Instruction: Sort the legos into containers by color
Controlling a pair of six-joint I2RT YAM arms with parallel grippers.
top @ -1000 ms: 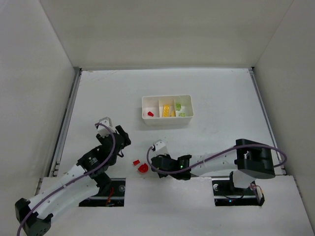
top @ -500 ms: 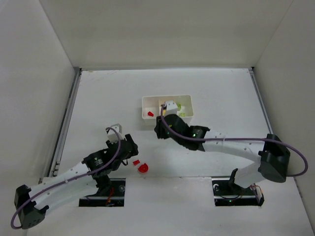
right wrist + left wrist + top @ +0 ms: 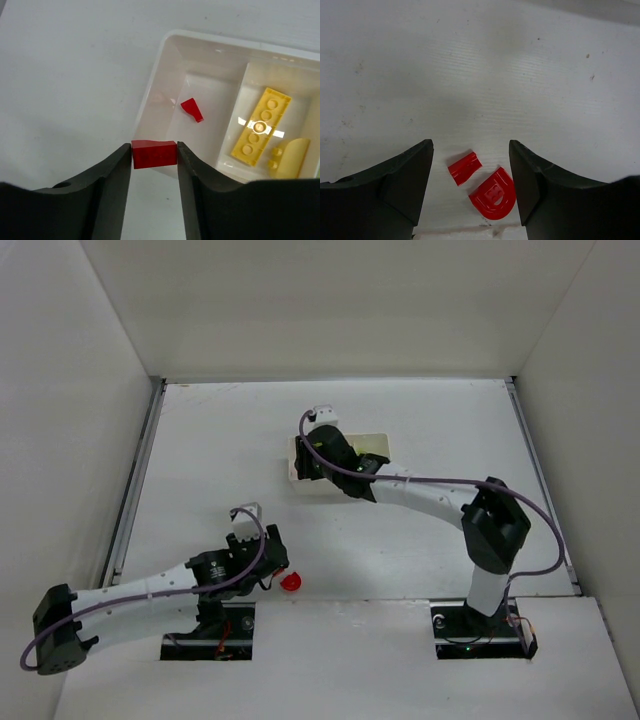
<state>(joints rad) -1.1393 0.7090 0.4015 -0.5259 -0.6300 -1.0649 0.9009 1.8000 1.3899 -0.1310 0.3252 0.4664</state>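
The right gripper (image 3: 154, 149) was clamped on a red brick (image 3: 154, 154), which hung over the near-left rim of the tray (image 3: 160, 90), not squarely above the left compartment where a red bit (image 3: 192, 109) lay. Let go there, the brick could likely strike the rim and bounce out onto the table (image 3: 480, 60).

The left gripper (image 3: 470, 147) stood spread and empty, straddling a small red piece (image 3: 465, 167) and a red half-round (image 3: 493, 194), both near the table's near edge. Closing on the pair could pinch one and flick the other away, perhaps off the edge.

A yellow brick (image 3: 261, 126) sat in the middle compartment. The right compartment was cut off in the right wrist view and mostly covered by the arm from above. How high the red brick hung above the rim could not be judged, nor whether the left fingertips touched the table.
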